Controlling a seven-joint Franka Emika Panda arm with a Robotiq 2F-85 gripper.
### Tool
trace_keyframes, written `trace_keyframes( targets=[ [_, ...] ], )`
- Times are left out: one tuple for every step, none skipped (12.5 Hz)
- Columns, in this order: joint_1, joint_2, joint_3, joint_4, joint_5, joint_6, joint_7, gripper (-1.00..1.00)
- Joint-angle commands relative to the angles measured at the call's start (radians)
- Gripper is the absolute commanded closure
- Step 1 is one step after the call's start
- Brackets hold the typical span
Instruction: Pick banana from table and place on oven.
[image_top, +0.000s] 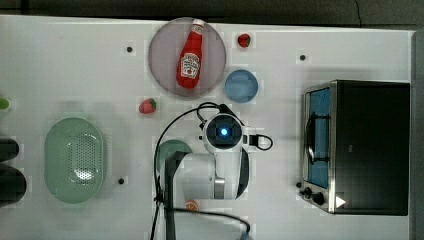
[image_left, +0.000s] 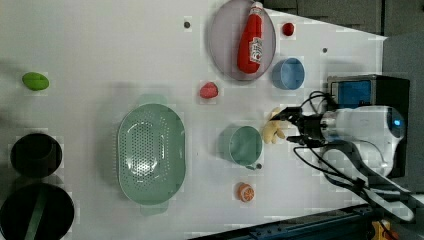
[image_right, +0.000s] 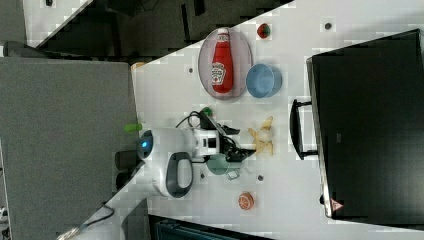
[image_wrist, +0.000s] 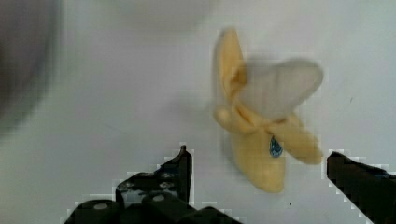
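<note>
Wide-open hand (image_wrist: 257, 163) just above half-peeled banana (image_wrist: 261, 126) on table (image_wrist: 116, 93), pale tip pointing away from fingers (image_wrist: 180, 170).

The white table (image_top: 60, 65) carries an oven (image_top: 370, 145) by the top view's right edge, a grey plate (image_top: 165, 60), green colander (image_top: 74, 160), banana (image_left: 272, 131) and strawberries (image_top: 147, 106).

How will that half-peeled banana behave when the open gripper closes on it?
The banana lies flat with peel flaps splayed, so it probably won't roll. The flaps look floppy and may dangle or fold. The gripper straddles the lower body; the surface looks smooth, so it may slip.
</note>
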Motion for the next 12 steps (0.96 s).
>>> trace_keyframes(
  targets=[
    [-0.002, 0.036, -0.014, 0.0, -0.012, 0.056, 0.027, -1.0],
    [-0.002, 0.053, -0.014, -0.001, -0.012, 0.068, 0.027, -1.0],
    [-0.002, 0.066, -0.013, -0.001, -0.012, 0.083, 0.027, -1.0],
    [-0.002, 0.076, -0.013, -0.001, -0.012, 0.095, 0.028, -0.92],
    [-0.002, 0.082, -0.013, -0.001, -0.012, 0.098, 0.028, -0.68],
    [-0.002, 0.085, -0.012, -0.001, -0.012, 0.102, 0.028, -0.42],
    [-0.001, 0.085, -0.01, -0.001, -0.012, 0.115, 0.028, -0.18],
    [-0.001, 0.085, -0.01, -0.001, -0.012, 0.121, 0.028, 0.06],
    [-0.001, 0.084, -0.01, 0.0, -0.012, 0.122, 0.028, 0.28],
    [-0.001, 0.084, -0.01, 0.002, -0.012, 0.128, 0.028, 0.47],
    [-0.001, 0.08, -0.011, 0.004, -0.012, 0.136, 0.028, 0.47],
    [-0.001, 0.067, -0.01, 0.005, -0.012, 0.136, 0.028, 0.47]
  ],
)
